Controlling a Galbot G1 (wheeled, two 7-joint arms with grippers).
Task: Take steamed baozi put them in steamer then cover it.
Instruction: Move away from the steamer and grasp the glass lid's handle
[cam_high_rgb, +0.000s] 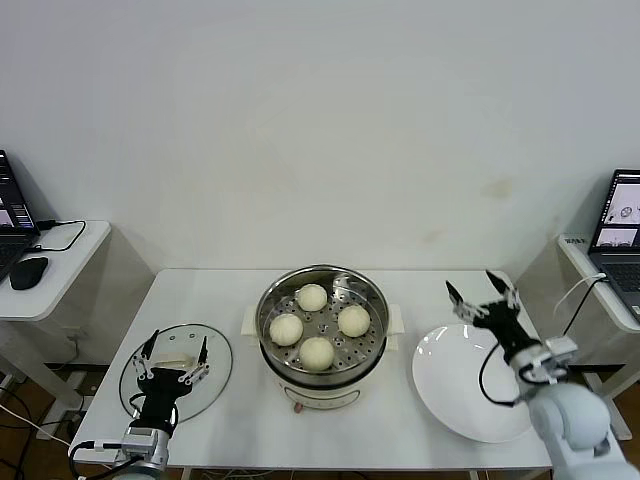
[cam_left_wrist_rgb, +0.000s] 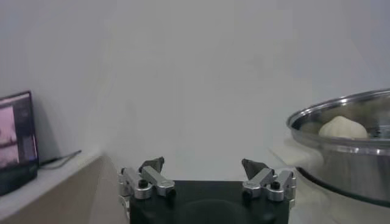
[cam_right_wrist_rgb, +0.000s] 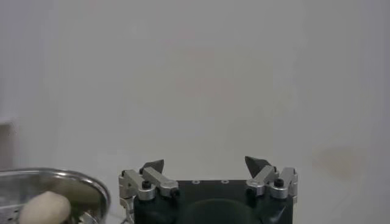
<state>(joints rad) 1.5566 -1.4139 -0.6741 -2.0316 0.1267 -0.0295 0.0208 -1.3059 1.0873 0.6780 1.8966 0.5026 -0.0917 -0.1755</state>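
Partly hidden: cover (cam_high_rgb: 176, 372) handle, beneath left pincer (cam_high_rgb: 176, 349).

I see one white table (cam_high_rgb: 240, 300) carrying three things directly: the cover (cam_high_rgb: 176, 370) lying flat at my left, the steamer (cam_high_rgb: 322, 340) on its cream base at the centre, and a white plate (cam_high_rgb: 465, 385) at my right, all apart.

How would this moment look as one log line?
baozi: four in steamer | cover: on table | left gripper: open above cover | right gripper: open above plate
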